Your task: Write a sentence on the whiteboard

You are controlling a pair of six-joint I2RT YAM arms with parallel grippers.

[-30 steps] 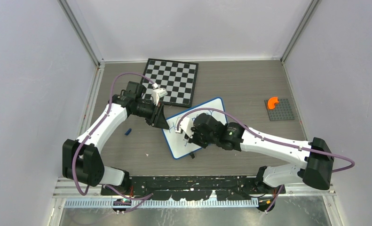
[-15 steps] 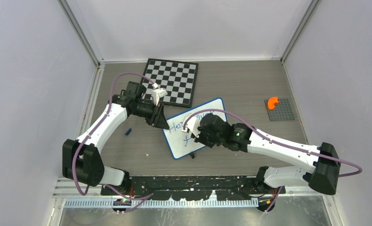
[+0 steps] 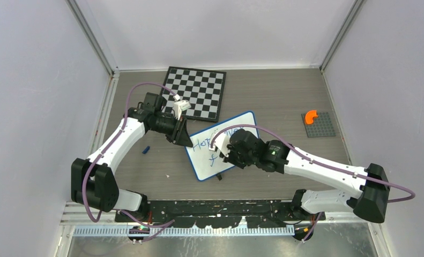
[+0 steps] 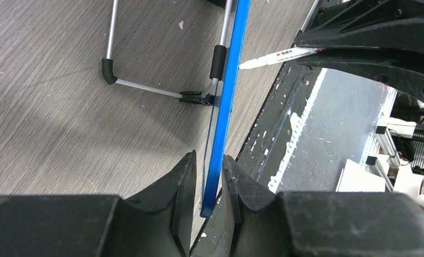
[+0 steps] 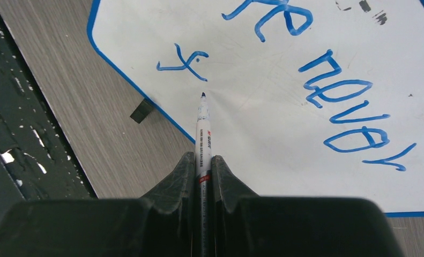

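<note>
The whiteboard (image 3: 205, 167), white with a blue rim, lies tilted mid-table. My left gripper (image 3: 185, 140) is shut on its left rim; in the left wrist view the blue rim (image 4: 224, 101) runs between the fingers of that gripper (image 4: 209, 179). My right gripper (image 3: 221, 153) is shut on a white marker (image 5: 202, 126), which also shows in the left wrist view (image 4: 276, 54). The sentence (image 5: 354, 110) reads "Hope never" in blue, with an "f" (image 5: 184, 60) below. The marker tip sits just past the "f"; I cannot tell if it touches.
A black-and-white chessboard (image 3: 196, 92) lies behind the whiteboard. At the right sits a grey baseplate (image 3: 321, 127) with an orange piece (image 3: 309, 116). A small blue object (image 3: 145, 150) lies left of the board. The board's wire stand (image 4: 145, 89) rests on the table.
My right gripper has shifted right along the board with the marker, uncovering part of the first line. The left arm has not moved.
</note>
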